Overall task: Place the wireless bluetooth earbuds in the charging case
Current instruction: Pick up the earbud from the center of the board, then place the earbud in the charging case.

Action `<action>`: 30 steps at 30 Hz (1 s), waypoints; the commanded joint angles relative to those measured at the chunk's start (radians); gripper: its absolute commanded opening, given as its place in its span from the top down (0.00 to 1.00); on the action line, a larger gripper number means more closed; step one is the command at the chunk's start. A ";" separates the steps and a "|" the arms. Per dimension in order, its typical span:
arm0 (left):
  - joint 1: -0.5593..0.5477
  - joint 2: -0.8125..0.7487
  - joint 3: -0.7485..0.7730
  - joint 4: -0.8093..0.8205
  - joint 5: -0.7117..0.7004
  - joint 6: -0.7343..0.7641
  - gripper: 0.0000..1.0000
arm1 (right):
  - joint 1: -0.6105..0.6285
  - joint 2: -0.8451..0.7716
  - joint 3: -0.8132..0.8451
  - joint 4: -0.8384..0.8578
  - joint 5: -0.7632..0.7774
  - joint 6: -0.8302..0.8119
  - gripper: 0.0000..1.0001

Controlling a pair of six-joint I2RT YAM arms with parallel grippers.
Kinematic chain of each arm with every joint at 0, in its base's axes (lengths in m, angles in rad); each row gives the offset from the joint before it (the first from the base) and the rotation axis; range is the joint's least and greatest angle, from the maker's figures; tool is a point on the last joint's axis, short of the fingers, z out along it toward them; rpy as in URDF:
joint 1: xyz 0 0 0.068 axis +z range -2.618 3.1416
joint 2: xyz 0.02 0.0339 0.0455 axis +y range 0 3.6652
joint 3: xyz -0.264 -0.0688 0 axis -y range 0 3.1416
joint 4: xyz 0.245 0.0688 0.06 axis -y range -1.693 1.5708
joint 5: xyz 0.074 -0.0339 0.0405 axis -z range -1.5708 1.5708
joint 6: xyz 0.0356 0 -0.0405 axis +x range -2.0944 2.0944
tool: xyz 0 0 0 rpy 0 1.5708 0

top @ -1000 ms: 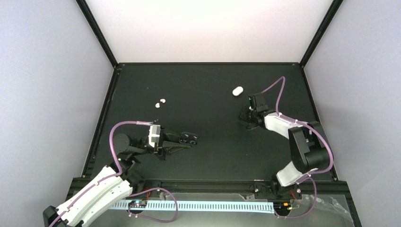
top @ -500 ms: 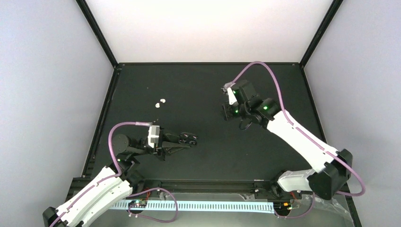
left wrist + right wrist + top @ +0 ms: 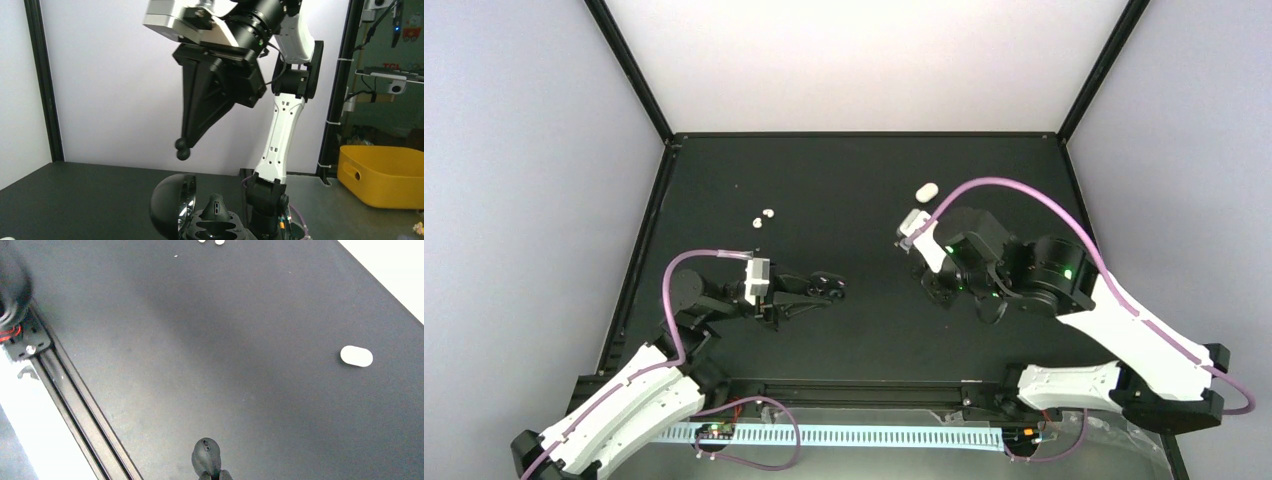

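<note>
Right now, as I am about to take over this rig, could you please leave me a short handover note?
Left pincer: closed on the open black charging case, low over the near left of the table.
Right pincer: holding a black earbud at its tips, raised above the table, pointing down.
Earbuds: a black one is in the right pincer.
Charging case: black, held open in the left pincer.
Done: case and one bud picked up; neither bud is in the case.
Left: seat each bud in the case.
</note>
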 commanded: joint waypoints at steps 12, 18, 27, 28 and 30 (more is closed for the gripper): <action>-0.052 0.197 0.038 -0.010 0.072 0.061 0.98 | 0.239 0.025 0.015 -0.116 0.098 -0.107 0.99; -0.074 0.268 0.039 -0.021 0.051 0.098 0.98 | 0.261 0.089 0.081 -0.136 0.044 -0.069 0.99; -0.150 0.304 0.064 -0.070 -0.038 0.173 0.98 | 0.295 0.167 0.166 -0.139 0.009 -0.061 0.99; -0.157 0.307 0.066 -0.077 -0.047 0.180 0.98 | 0.305 0.175 0.177 -0.140 0.003 -0.060 0.99; -0.169 0.309 0.064 -0.077 -0.056 0.184 0.99 | 0.312 0.188 0.191 -0.139 -0.007 -0.056 0.99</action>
